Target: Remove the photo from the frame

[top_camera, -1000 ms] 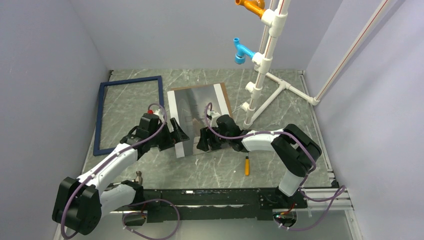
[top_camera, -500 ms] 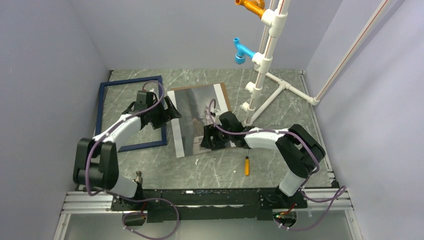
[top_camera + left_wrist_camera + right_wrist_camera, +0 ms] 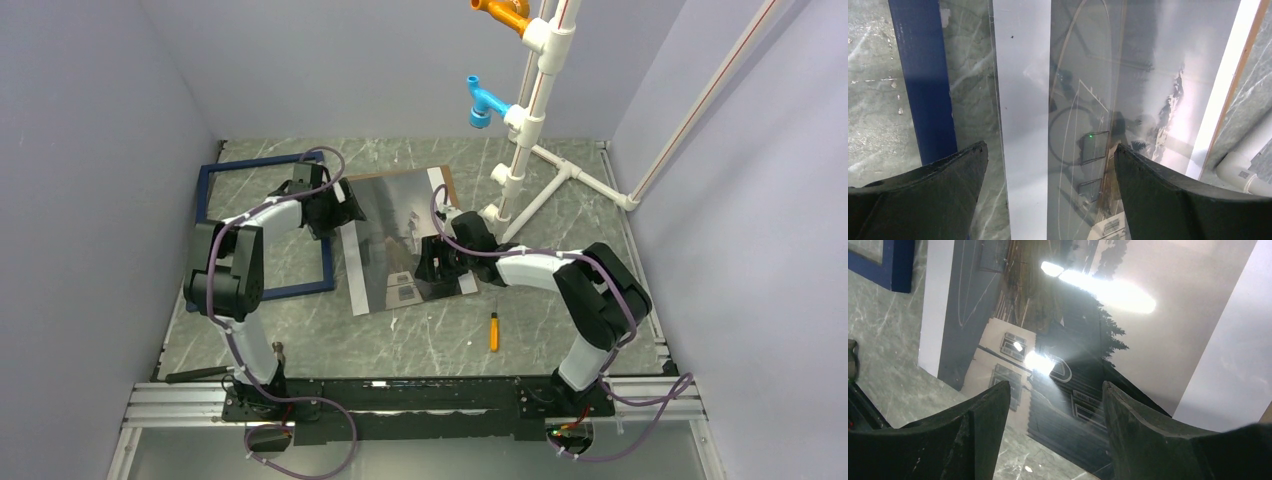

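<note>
Since the photo (image 3: 395,235) already lies flat on the bench (image 3: 420,340) just beside the frame (image 3: 260,162), the left gripper (image 3: 340,205) and right gripper (image 3: 435,262), both spread wide and empty, should probably lift straight up, no dragging.

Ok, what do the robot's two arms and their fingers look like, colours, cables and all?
Both the left arm and the right arm have white links joined by bulky black joints. A lilac cable loops along each. The fingers are matte black, broad and wedge-shaped with rounded edges.
</note>
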